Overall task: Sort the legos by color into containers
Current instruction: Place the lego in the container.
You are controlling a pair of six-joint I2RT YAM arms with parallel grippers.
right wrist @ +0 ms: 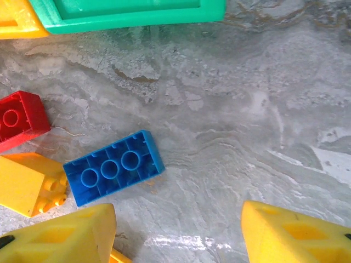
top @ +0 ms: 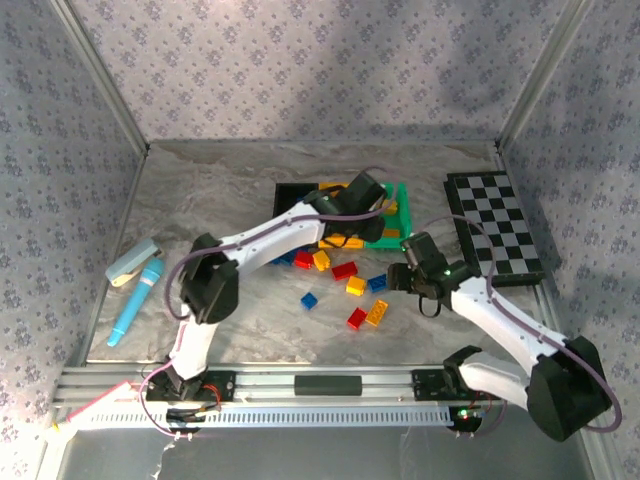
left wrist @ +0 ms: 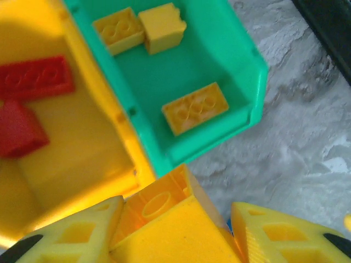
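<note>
My left gripper (left wrist: 176, 216) is shut on a yellow lego (left wrist: 159, 205) and hangs above the near corner where the green bin (left wrist: 241, 55) meets the orange-yellow bin (left wrist: 82, 148). Three yellow legos (left wrist: 194, 108) lie in the green bin, and red ones (left wrist: 35, 78) lie in the orange-yellow bin. My right gripper (right wrist: 178, 219) is open low over the table, with nothing between its fingers. An upside-down blue lego (right wrist: 112, 167) lies just left of it, beside a red lego (right wrist: 19, 118) and a yellow lego (right wrist: 27, 183). A black bin (top: 290, 195) stands left of the other two.
Several loose legos (top: 344, 270) are scattered on the marble table in front of the bins. A checkerboard (top: 495, 225) lies at the right. A light-blue cylinder (top: 135, 300) with a white block lies at the left. Walls enclose the table.
</note>
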